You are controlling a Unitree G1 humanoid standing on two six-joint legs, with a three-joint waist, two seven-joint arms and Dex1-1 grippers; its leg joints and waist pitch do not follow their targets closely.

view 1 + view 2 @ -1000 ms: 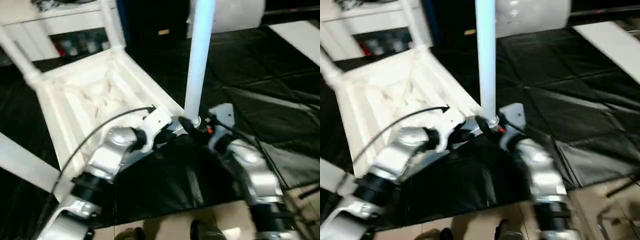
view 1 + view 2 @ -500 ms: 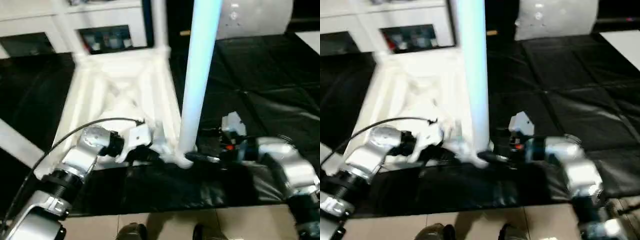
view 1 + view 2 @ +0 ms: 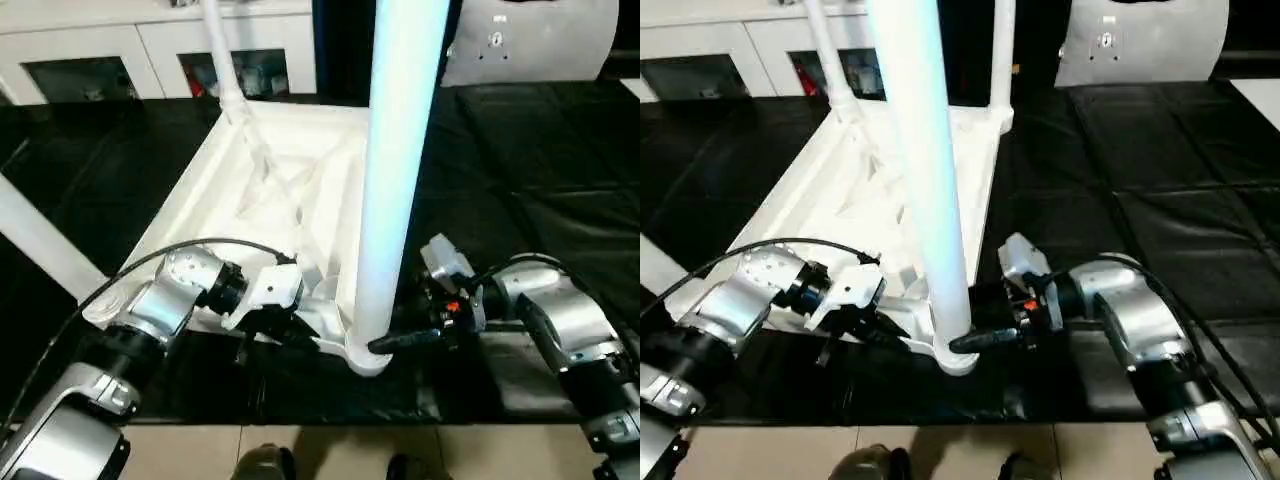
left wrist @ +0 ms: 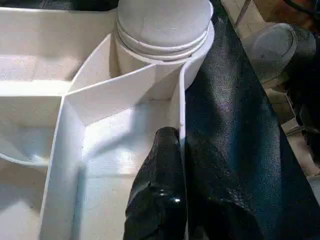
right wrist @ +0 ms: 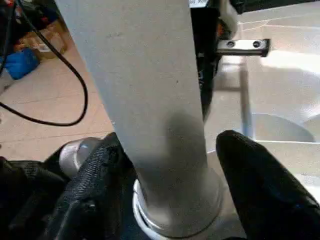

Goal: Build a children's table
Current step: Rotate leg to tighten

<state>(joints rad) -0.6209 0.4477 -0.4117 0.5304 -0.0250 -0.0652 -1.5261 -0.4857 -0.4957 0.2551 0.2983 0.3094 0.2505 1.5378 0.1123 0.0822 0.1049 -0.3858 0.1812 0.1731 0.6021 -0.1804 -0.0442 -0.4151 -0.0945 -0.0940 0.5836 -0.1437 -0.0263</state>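
Inverted table top (image 3: 290, 190) on black floor mat (image 3: 520, 160); left gripper (image 4: 167, 165) fingers pinch its rim by near-corner socket, right gripper (image 5: 165, 200) fingers straddle upright leg (image 3: 395, 170) base unclamped — leg may tilt out of socket if pushed sideways.

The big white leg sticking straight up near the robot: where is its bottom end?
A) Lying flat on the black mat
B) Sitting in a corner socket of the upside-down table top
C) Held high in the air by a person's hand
B: the leg stands upright with its base in the near corner socket of the table top, between the two grippers.
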